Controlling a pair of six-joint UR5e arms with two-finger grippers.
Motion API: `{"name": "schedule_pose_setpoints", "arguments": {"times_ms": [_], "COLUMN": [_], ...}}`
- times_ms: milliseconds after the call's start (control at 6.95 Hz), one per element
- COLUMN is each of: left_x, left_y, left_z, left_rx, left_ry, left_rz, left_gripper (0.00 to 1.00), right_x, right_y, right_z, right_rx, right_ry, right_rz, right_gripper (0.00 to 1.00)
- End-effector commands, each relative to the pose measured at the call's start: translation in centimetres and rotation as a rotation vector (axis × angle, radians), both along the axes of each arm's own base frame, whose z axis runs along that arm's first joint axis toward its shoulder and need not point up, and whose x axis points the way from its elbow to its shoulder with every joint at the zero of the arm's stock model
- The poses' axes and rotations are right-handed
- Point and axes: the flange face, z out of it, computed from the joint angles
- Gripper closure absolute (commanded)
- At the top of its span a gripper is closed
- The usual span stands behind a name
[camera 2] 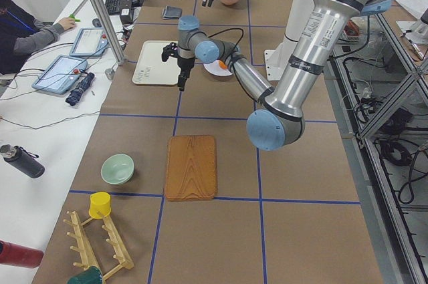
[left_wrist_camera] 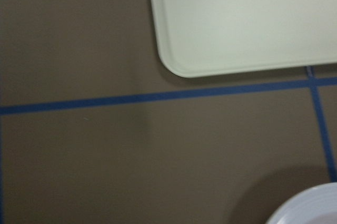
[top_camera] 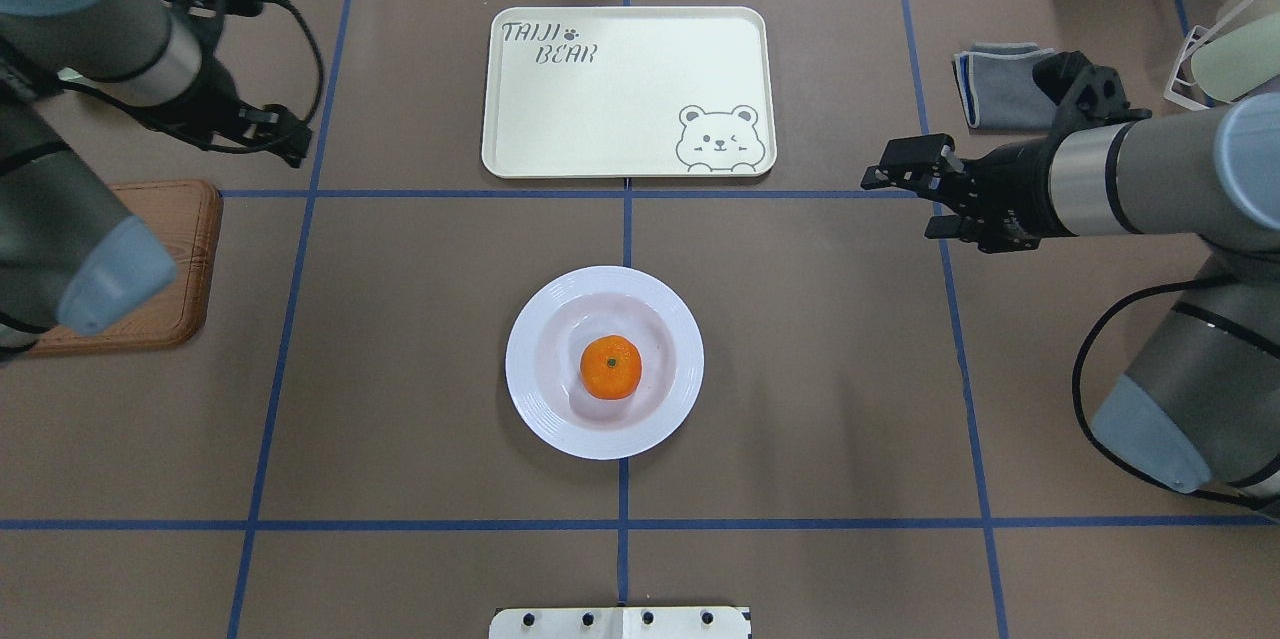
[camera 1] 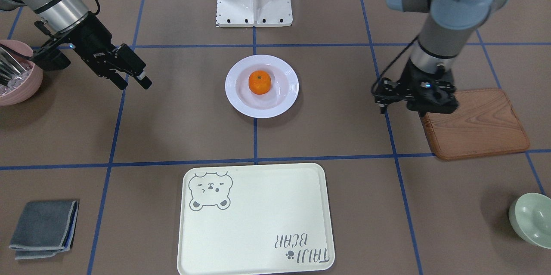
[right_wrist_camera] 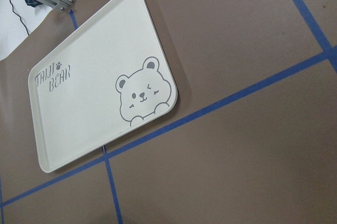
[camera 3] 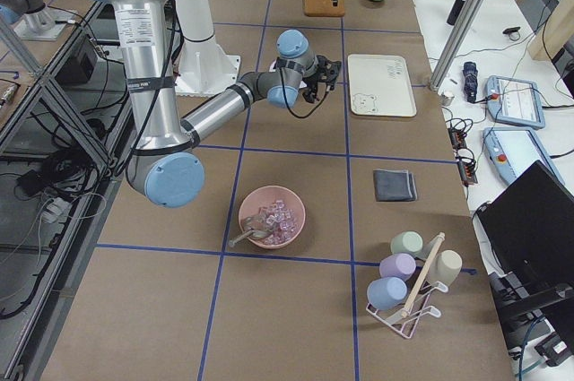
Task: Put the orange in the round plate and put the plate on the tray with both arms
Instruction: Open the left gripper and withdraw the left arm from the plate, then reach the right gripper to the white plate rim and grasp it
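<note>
The orange (camera 1: pixel 259 82) (top_camera: pixel 611 367) lies in the middle of the white round plate (camera 1: pixel 241 100) (top_camera: pixel 538 399) at the table's centre. The cream tray (camera 1: pixel 258 227) (top_camera: pixel 620 109) with the bear drawing lies bare on the far side of the plate from my base. My right gripper (camera 1: pixel 134 82) (top_camera: pixel 900 201) hovers open to the plate's right with nothing between its fingers. My left gripper (camera 1: pixel 382 102) (top_camera: pixel 286 141) points down to the plate's left, beside the wooden board, and looks open and holds nothing. The left wrist view shows a tray corner (left_wrist_camera: pixel 179 66) and a sliver of plate rim (left_wrist_camera: pixel 310 208).
A brown wooden board (camera 1: pixel 478 124) lies under my left arm. A pink bowl (camera 1: pixel 17 90) holding ice and a metal utensil sits beyond my right gripper. A pale green bowl (camera 1: pixel 533 219) and a folded grey cloth (camera 1: pixel 43 227) sit at the far corners.
</note>
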Motion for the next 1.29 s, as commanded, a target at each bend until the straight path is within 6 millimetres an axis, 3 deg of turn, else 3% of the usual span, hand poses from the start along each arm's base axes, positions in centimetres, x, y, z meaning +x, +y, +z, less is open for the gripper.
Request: {"name": "schedule_pose_setpoints", "arguments": {"times_ms": [0,144,288,432,575,719,863,1151], "left_x": [-9.7,-16.9,-23.9,-30.3,-32.9,-36.3,-37.3,-37.8], "left_y": [-0.8,-1.0,0.9,1.1,1.5,3.4,5.4,7.5], "left_z": [8.4,12.6,17.9,22.2,26.2,29.0,30.9,32.6], "left_rx": [0.029,0.006,0.011,0.013,-0.076,-0.094,-0.09,-0.122], "left_ry": [-0.09,-0.113,-0.066,-0.02,0.013,0.018,0.043,0.075], "left_rz": [0.059,0.028,0.114,0.141,0.107,0.075,0.095,0.08], "left_gripper": [0.02,0.02,0.02,0.02,0.02,0.02,0.02,0.02], "right_x": [-4.4,-7.0,-9.9,-12.2,-14.7,-16.9,-19.2,-24.1], "right_y": [3.5,5.9,9.0,11.8,14.8,16.9,19.2,20.2], "right_z": [-1.4,-2.0,-2.1,-2.3,-1.8,-1.1,-1.0,-1.4], "right_rx": [-0.04,-0.039,-0.049,-0.05,-0.042,-0.056,-0.081,-0.112], "right_ry": [-0.051,-0.065,-0.077,-0.088,-0.079,-0.077,-0.097,-0.103], "right_rz": [0.097,0.147,0.17,0.207,0.22,0.242,0.263,0.261], "right_gripper": [0.01,0.0,0.0,0.0,0.0,0.0,0.04,0.13]}}
